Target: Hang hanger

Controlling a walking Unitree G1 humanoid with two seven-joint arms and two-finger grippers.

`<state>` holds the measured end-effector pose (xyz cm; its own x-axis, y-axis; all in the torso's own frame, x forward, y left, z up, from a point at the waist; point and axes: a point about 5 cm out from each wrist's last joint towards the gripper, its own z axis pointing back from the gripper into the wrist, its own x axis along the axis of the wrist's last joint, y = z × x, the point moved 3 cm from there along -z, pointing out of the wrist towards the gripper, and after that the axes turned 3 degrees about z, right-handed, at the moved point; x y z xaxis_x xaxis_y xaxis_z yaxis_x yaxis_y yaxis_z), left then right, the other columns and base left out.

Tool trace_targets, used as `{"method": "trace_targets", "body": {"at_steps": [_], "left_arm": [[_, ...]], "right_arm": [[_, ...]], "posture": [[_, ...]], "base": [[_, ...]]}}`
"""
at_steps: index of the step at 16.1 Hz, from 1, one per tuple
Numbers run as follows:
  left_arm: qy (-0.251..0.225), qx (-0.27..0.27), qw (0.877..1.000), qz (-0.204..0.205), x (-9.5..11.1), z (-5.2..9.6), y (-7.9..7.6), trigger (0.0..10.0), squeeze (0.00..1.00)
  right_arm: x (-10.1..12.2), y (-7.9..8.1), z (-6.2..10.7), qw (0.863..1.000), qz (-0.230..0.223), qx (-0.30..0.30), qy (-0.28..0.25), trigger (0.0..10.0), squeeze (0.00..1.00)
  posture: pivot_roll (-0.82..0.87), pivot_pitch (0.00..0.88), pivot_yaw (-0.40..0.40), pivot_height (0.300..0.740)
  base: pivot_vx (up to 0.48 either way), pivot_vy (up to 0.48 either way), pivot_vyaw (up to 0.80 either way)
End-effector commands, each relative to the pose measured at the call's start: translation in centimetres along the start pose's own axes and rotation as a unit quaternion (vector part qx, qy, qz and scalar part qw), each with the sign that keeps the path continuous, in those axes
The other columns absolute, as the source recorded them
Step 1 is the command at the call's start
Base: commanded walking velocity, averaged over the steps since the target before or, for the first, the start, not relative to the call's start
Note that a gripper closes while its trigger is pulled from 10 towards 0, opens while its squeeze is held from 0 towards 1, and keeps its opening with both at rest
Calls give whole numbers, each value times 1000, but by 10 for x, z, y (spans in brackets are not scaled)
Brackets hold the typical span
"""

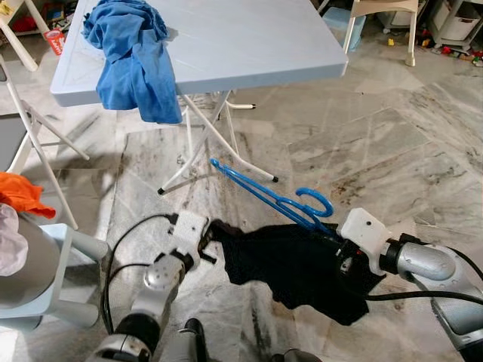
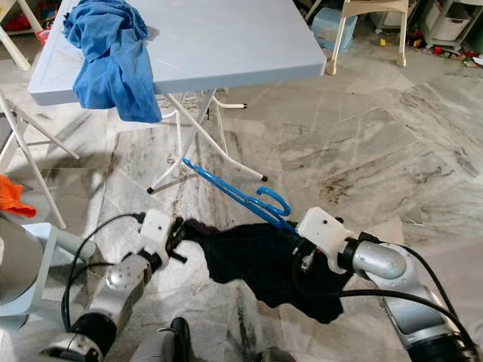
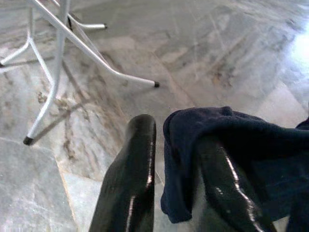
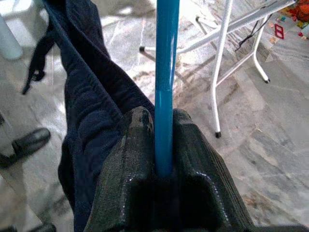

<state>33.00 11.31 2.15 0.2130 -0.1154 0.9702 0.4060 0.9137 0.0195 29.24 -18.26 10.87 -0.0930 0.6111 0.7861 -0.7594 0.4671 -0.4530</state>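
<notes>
Hanger sits clamped in our right claw; left claw is open with the dark garment hanging over one finger, seemingly stretching it for threading.

Folding table, pale grey-blue top, white crossed legs, at 12 o'clock. Blue cloth bunched on the table's 10 o'clock corner, one end draped over the front edge. White chair legs at 1 o'clock behind the table. Orange cloth at 9 o'clock, beside a white folding frame. Marble floor, grey veined tiles. Red item on the floor at 11 o'clock, too small to identify.
</notes>
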Motion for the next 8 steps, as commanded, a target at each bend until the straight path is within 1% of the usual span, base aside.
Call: {"method": "trace_targets", "body": {"at_steps": [1,3,5,6,7,8], "left_arm": [[17,7,1000,-9,-10,7,7,10000,1000],[24,3,1000,-12,-13,9,7,10000,1000],[29,-8,999,-19,-17,11,3,10000,1000],[27,-11,999,-21,-17,11,2,10000,1000],[24,-19,999,-33,-17,11,-1,10000,1000],[8,-24,999,-44,-13,11,-3,10000,1000]], "right_arm": [[-4,1,4,1000,21,15,18,10000,0],[-8,3,7,998,37,31,34,10000,0],[-14,2,13,995,63,47,59,10000,0],[-16,1,14,994,70,50,64,10000,0],[-16,0,14,994,74,50,66,10000,0],[-14,-1,12,994,75,46,62,10000,0]], "posture": [[-131,225,-11,740],[-134,228,-15,740],[-137,233,-17,740],[-137,232,-17,740],[-137,232,-17,740],[-138,232,-18,740]], "base": [[0,0,0],[0,0,0],[0,0,0],[0,0,0],[0,0,0],[0,0,0]]}}
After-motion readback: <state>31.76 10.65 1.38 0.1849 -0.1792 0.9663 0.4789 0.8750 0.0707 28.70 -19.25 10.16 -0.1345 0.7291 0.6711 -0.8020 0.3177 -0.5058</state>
